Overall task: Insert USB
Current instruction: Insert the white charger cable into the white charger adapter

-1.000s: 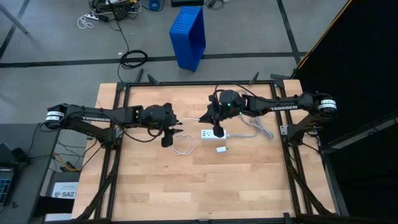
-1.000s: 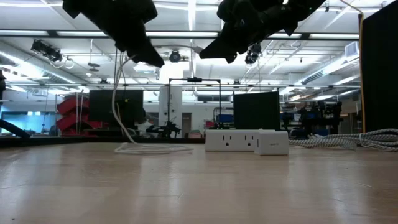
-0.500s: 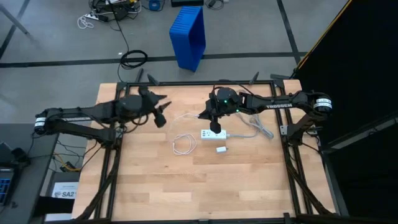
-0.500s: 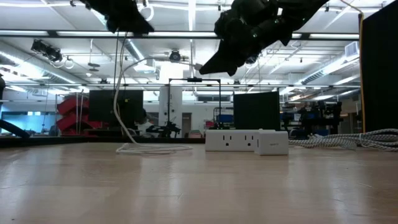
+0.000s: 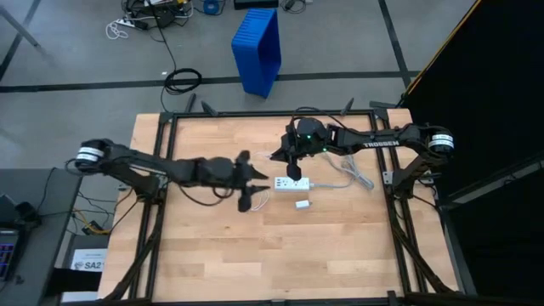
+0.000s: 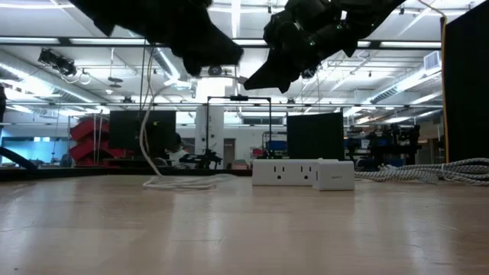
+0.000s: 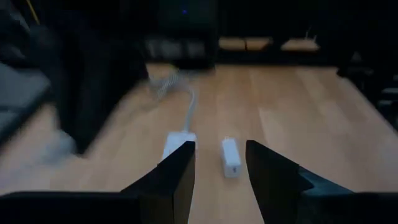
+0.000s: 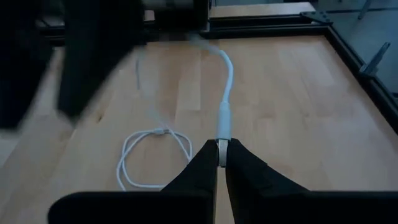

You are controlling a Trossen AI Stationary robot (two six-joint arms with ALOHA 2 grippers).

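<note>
Currently right hand [image 8: 217, 163] is clamped on the USB [image 8: 222, 118] plug above the power strip [image 5: 291, 183] — left hand [image 7: 219, 163] part-open, empty, over the tabletop [image 5: 255, 255].

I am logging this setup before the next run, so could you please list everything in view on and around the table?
USB cable: one, thin, white, looped on the table, one plug end pinched in the right gripper.
Power strip: one, white, table centre, below the right gripper.
Small white adapter: one, beside the strip, nearer the table's front.
Grey cord: one, running right from the strip.
Wooden table: one, light wood, black frame.
Blue bin: one, on the floor beyond the table.
Left gripper: open, empty, over the cable loops.
Right gripper: shut on the plug.
</note>
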